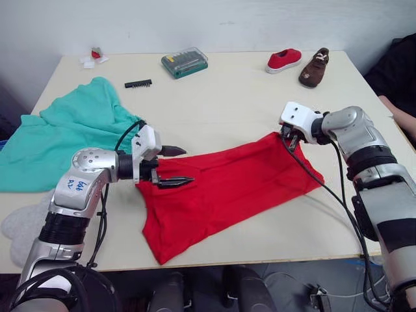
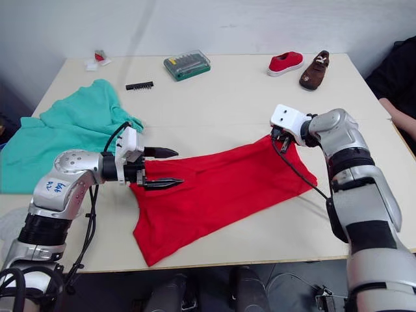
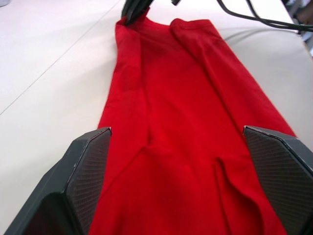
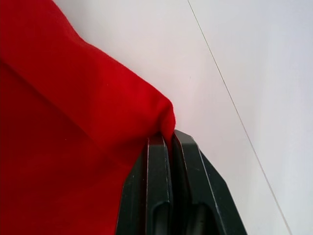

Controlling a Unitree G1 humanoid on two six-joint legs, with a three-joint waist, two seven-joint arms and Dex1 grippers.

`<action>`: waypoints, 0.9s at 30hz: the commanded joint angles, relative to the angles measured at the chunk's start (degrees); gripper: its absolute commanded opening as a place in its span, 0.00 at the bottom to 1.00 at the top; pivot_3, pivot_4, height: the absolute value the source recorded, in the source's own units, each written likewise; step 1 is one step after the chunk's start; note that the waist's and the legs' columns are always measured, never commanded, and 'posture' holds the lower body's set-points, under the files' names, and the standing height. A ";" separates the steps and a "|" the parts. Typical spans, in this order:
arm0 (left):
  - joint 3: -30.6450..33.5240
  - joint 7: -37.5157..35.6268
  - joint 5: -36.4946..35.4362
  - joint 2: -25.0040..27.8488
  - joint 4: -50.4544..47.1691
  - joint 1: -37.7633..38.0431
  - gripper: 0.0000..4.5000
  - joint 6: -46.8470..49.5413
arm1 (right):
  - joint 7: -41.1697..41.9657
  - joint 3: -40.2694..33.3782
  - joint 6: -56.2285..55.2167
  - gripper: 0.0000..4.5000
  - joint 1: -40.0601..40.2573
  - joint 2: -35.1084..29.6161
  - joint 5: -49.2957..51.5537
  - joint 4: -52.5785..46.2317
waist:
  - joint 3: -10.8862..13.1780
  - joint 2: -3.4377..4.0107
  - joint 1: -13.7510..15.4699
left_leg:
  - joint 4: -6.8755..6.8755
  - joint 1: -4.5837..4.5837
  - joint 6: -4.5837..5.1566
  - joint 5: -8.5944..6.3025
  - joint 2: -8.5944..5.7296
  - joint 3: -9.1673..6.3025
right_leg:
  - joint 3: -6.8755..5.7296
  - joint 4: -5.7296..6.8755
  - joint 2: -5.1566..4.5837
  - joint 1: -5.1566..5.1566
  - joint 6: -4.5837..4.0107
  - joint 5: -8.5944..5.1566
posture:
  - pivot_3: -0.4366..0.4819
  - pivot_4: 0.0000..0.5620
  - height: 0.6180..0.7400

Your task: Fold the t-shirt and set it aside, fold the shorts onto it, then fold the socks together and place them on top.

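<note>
We cannot see the collar of the bright red fabric t-shirt (image 1: 224, 188); it lies folded into a long band slanting across the near middle of the pale wooden bench (image 1: 227, 104), so sleeves and neck are tucked out of sight. The teal soft fabric shorts (image 1: 62, 133) run off the left edge of the head views, and the light grey knit socks (image 1: 23, 224) at the near left are partly covered by our left arm, so we cannot count them.

We count one shirt, one pair of shorts, two shoes and two grippers. The left gripper (image 1: 175, 167) hovers at the shirt's left end, its fingers (image 3: 80, 171) spread wide over the cloth and holding nothing. The right gripper (image 4: 170, 142) is at the shirt's far right corner, its fingers pressed together on a pinch of red fabric.

Along the far edge stand a green and clear plastic case of screwdriver bits (image 1: 184, 62), a short black bit strip (image 1: 138, 83) to its left, a small red slip-on shoe (image 1: 284, 60) and a brown laced shoe (image 1: 314, 68) to the right. Some small white and red scraps (image 1: 93, 57) sit at the far left corner; we cannot tell what they are. A person's dark sleeve (image 1: 396, 71) shows at the right edge, cut off. Nothing lies between the grippers except the shirt.
</note>
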 commanded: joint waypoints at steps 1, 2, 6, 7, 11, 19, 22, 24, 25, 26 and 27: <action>2.55 0.74 -1.65 -0.09 -2.70 -0.34 1.00 0.00 | -1.23 0.06 -5.48 0.01 -1.58 -0.19 -2.51 3.17 | 0.00 0.01 0.11 | 0.03 -0.03 0.01 0.00 0.00 -0.02 | -0.02 0.01 0.00 0.00 0.01 0.00 | 0.48 0.27 1.00; 3.00 0.82 -2.58 -0.33 -3.21 -0.52 1.00 0.63 | -1.07 -0.32 -5.82 0.01 -1.61 -0.15 -2.70 3.64 | 0.00 0.01 0.11 | 0.05 -0.06 0.02 0.00 -0.01 -0.02 | -0.03 0.03 -0.01 0.00 0.02 0.01 | 0.48 0.27 1.00; 3.43 0.32 -4.13 -0.81 -4.11 -1.00 1.00 1.49 | -1.04 -1.64 -6.92 0.17 -1.35 -0.63 -3.21 4.14 | 0.02 0.03 0.06 | 0.15 -0.06 0.04 0.01 0.00 -0.06 | -0.04 0.16 -0.01 0.00 0.03 0.02 | 0.48 0.27 1.00; 3.17 0.28 -3.96 -0.89 -3.94 -1.17 1.00 1.32 | -1.08 -2.17 -7.11 0.22 -1.27 -1.01 -2.97 3.87 | 0.02 0.03 0.05 | 0.15 -0.05 0.03 0.01 0.00 -0.06 | -0.04 0.18 -0.01 0.00 0.03 0.02 | 0.48 0.27 1.00; 2.59 -0.10 -3.66 -1.40 -2.69 -2.38 1.00 0.89 | -1.91 -4.50 -7.00 0.55 -1.23 -2.71 -1.73 2.18 | 0.04 0.07 0.05 | 0.17 -0.05 0.04 0.03 0.00 -0.08 | -0.04 0.21 -0.01 0.00 0.03 0.02 | 0.48 0.27 1.00; -0.24 -8.10 -1.63 -1.95 10.97 -11.13 1.00 -3.42 | 6.01 -23.01 27.47 1.00 20.19 -14.80 14.52 -43.71 | 0.13 0.22 1.47 | 0.29 -0.19 0.05 0.03 -0.01 -0.48 | -0.27 0.14 0.01 0.10 0.03 0.01 | 0.48 0.27 1.00; -2.42 -10.45 2.09 -2.64 20.50 -16.34 1.00 -7.52 | 3.35 -33.10 53.25 1.00 34.51 -16.00 20.72 -71.21 | 0.14 0.24 2.14 | 0.27 -0.31 0.04 0.03 -0.02 -0.58 | -0.38 0.09 0.02 0.10 0.03 0.01 | 0.48 0.27 1.00; -3.71 -11.89 4.52 -3.78 27.58 -20.31 1.00 -10.24 | 0.54 -39.82 68.88 1.00 41.61 -14.32 23.95 -86.50 | 0.13 0.25 2.10 | 0.37 -0.41 0.05 0.04 -0.02 -0.68 | -0.48 0.09 0.02 0.08 0.02 0.01 | 0.48 0.27 1.00; -4.45 -12.77 5.74 -4.46 31.24 -22.35 1.00 -11.41 | -0.55 -42.79 75.80 1.00 44.61 -13.12 25.07 -93.20 | 0.13 0.26 2.14 | 0.47 -0.42 0.06 0.04 -0.03 -0.69 | -0.47 0.12 0.02 0.07 0.02 0.02 | 0.48 0.27 1.00; -5.14 -13.40 7.15 -5.40 35.34 -24.52 1.00 -13.20 | -1.66 -45.60 81.88 1.00 47.44 -11.57 25.83 -99.47 | 0.13 0.25 2.03 | 0.47 -0.44 0.10 0.06 -0.07 -0.68 | -0.46 0.02 -0.03 0.05 0.02 0.02 | 0.48 0.27 1.00; -5.83 -13.84 8.47 -6.26 39.18 -26.48 1.00 -14.61 | -2.85 -47.72 86.90 1.00 49.58 -10.08 26.24 -104.52 | 0.13 0.25 2.08 | 0.50 -0.42 0.10 0.06 -0.06 -0.69 | -0.46 -0.05 -0.04 0.06 0.01 0.03 | 0.48 0.27 1.00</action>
